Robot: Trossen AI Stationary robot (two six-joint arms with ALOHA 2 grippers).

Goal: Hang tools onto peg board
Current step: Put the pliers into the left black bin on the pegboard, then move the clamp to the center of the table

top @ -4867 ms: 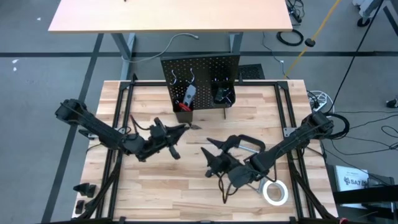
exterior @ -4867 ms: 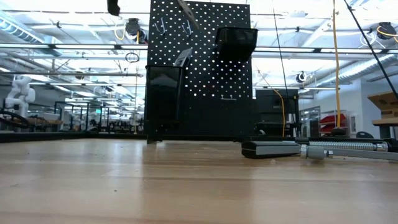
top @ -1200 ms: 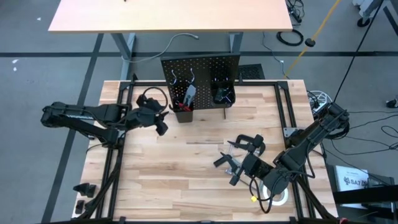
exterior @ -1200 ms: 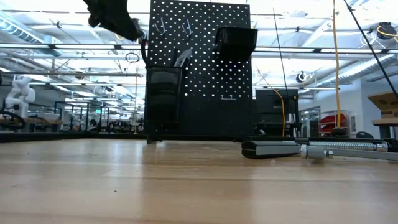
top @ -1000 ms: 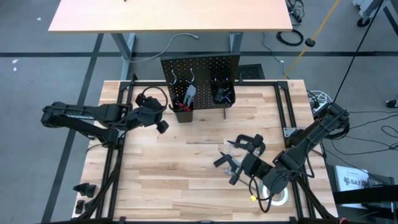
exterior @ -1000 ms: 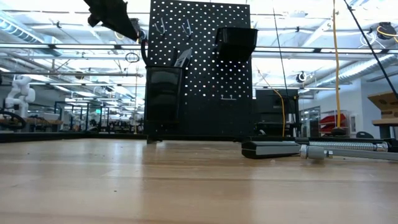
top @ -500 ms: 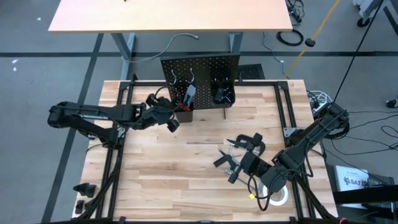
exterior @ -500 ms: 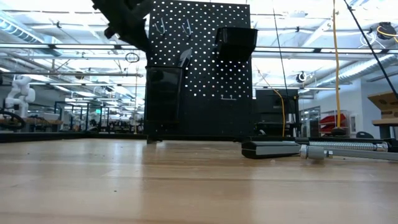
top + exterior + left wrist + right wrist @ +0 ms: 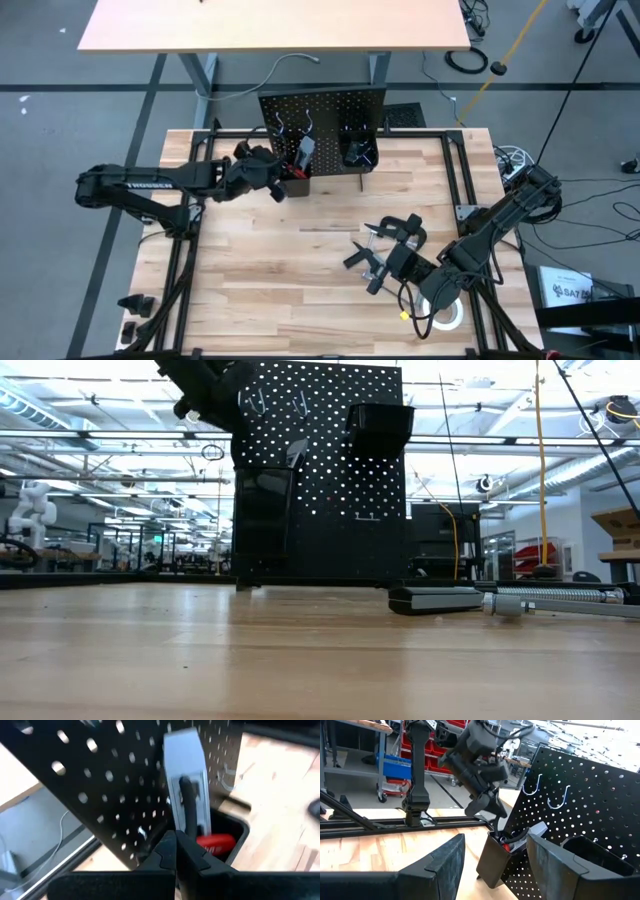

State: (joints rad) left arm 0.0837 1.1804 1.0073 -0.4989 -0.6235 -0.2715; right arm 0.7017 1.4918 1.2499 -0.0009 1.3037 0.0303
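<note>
High view: left hand [image 9: 279, 186] closed, empty, just beside peg board [image 9: 325, 110] bin; right hand [image 9: 367, 266] open.

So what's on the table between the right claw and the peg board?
In the high view, only bare tabletop lies between the right claw and the peg board; the clamp lies beside that claw, off that line.

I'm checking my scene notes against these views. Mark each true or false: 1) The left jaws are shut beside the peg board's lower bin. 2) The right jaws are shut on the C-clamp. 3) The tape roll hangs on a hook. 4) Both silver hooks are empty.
1) True: the left gripper is shut by the lower bin of the peg board.
2) False: the right gripper is open, beside the C-clamp.
3) False: the tape roll lies on the table.
4) True: the hooks carry nothing.
</note>
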